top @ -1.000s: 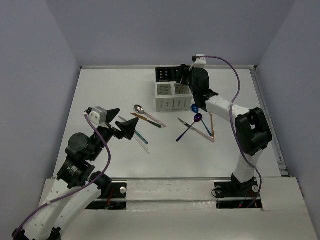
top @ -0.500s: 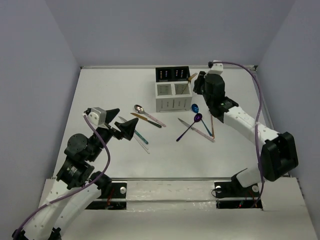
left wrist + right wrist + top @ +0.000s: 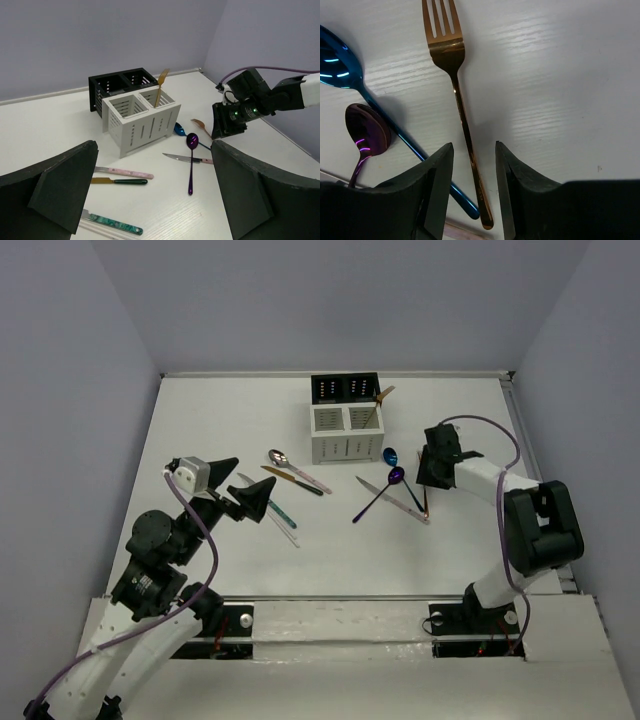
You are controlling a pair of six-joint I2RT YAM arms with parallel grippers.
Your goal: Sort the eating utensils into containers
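Note:
The caddy has two black compartments behind and two white in front. A gold fork stands in the right white compartment and also shows in the left wrist view. My right gripper is low over the table, open, its jaws either side of the handle of a copper fork. A blue spoon and a purple spoon lie just left of it. My left gripper is open and empty above the left group of utensils.
Left of the caddy lie a pink-handled spoon, a gold knife with a dark handle and a teal-handled knife. A pink-handled knife lies under the purple spoon. Walls close the table's back and sides.
My right gripper has left the caddy, where the gold fork now stands, and has come down to the table over the copper fork. My left arm has barely moved.

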